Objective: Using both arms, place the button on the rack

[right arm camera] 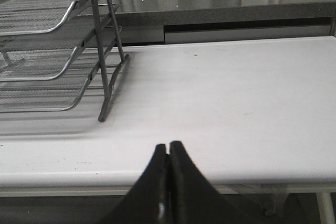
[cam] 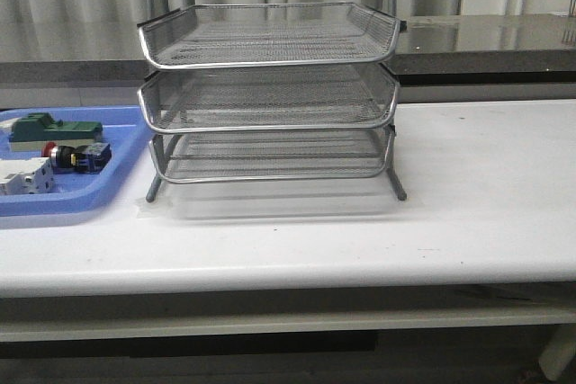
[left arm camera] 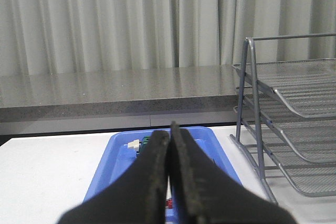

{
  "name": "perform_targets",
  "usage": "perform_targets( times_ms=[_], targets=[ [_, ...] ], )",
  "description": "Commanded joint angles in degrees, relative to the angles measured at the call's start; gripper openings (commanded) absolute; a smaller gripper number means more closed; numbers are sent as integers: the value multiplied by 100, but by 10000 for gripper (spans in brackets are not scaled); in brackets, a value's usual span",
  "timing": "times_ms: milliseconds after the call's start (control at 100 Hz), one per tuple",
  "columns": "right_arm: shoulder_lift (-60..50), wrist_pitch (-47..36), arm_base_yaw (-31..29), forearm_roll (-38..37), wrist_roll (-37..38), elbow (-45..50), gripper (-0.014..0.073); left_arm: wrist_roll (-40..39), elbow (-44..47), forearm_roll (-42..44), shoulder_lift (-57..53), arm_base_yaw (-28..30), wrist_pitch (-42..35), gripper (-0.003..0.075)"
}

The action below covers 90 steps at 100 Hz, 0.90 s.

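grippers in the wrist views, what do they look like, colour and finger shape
Both are plain black. The left gripper has two broad wedge-shaped fingers tapering to a narrow tip, with a matte, slightly rough surface. The right gripper has the same shape. No markings or cables show.

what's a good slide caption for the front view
Empty three-tier wire rack at table centre, with the red-capped button waiting in the blue tray to its left among other components; no arm in frame.

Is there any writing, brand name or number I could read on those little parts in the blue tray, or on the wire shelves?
None can be read.
The button, the green block and the white block in the blue tray: any markings are too small and blurred.
The rack: bare wire mesh, no label showing.
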Motion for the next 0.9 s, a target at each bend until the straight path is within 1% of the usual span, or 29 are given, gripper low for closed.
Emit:
perform_targets(
  times_ms=[0,540,810,890],
  targets=[
    [-108,-474,-45,0,-19,-100,-66,-58,262,-4,-164,-10,-413,4],
    [-108,-474,-45,0,-19,-100,-66,-58,262,-4,-164,-10,-413,4],
    [-108,-638,-45,0,-19,-100,-66,-58,262,-4,-164,-10,-413,4],
    [-108,-845,-45,0,-19,-100,-66,-58,262,-4,-164,-10,-413,4]
  ],
)
